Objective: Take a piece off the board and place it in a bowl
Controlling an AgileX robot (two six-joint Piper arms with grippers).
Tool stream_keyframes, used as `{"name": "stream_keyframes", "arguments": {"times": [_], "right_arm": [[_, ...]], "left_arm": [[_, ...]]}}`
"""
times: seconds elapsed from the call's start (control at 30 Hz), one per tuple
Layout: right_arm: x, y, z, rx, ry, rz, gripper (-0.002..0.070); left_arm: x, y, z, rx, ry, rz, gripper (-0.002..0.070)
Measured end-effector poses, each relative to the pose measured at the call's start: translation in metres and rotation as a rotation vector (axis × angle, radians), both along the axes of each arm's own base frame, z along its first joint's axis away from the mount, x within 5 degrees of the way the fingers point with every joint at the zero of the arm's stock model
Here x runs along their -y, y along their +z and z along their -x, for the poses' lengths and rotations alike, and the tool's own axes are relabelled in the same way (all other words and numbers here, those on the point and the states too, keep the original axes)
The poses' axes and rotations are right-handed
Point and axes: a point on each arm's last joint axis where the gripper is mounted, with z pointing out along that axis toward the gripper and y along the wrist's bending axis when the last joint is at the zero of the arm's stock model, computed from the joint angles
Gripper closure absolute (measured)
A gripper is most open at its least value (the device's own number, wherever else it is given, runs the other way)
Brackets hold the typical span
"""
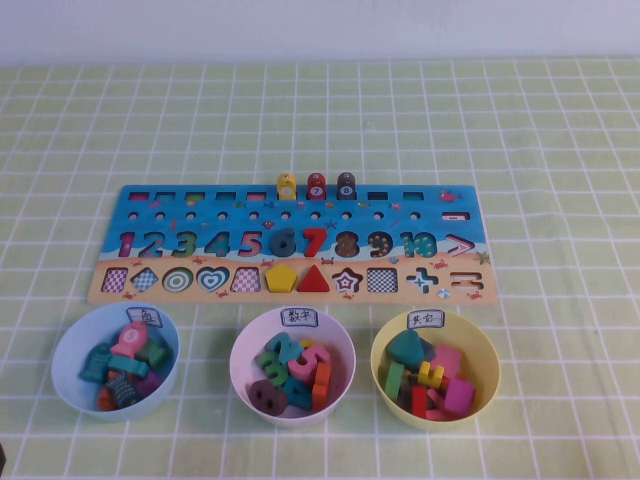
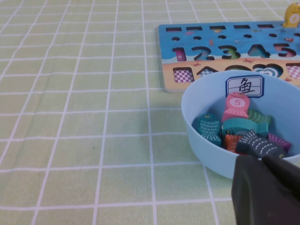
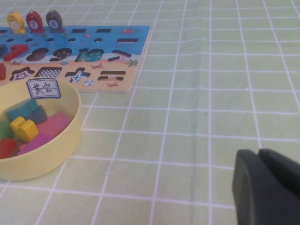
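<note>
Grippers are both sitting low at the near side of the board (image 1: 285,243), off the high view: the left gripper (image 2: 268,187) is hovering just beside the light blue bowl (image 1: 70,345), the right gripper (image 3: 268,185) near the yellow bowl (image 1: 485,362), both with fingers pressed together and holding nothing. Between these bowls the pink-white bowl (image 1: 243,352) is sitting. At the board's far edge the yellow piece (image 1: 286,186) is standing upright, with the red peg (image 1: 316,185) and brown peg (image 1: 346,184) following to its right.

Table covered in a light green cloth with white grid lines (image 1: 560,130), plain white wall (image 1: 320,28) behind
</note>
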Motion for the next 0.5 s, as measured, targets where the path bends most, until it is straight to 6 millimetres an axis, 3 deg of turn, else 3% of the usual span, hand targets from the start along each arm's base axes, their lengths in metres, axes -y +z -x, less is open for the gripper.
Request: {"name": "stream_keyframes", "arguments": {"times": [0.13, 0.3, 0.33, 0.4, 0.5], "right_arm": [[0.000, 0.000, 0.000, 0.000, 0.000, 0.000, 0.0694], [0.000, 0.000, 0.000, 0.000, 0.000, 0.000, 0.0694], [0.000, 0.000, 0.000, 0.000, 0.000, 0.000, 0.0694], [0.000, 0.000, 0.000, 0.000, 0.000, 0.000, 0.0694], [0.000, 0.000, 0.000, 0.000, 0.000, 0.000, 0.0694]], "left_arm": [[0.001, 0.003, -0.001, 0.026, 0.007, 0.054, 0.0680], [0.010, 0.014, -0.002, 0.042, 0.076, 0.834, 0.0680], [0.011, 0.016, -0.002, 0.045, 0.083, 0.910, 0.0680], [0.009, 0.019, -0.003, 0.074, 0.094, 0.979, 0.0680], [0.006, 0.022, -0.003, 0.133, 0.100, 0.934, 0.0680]]}}
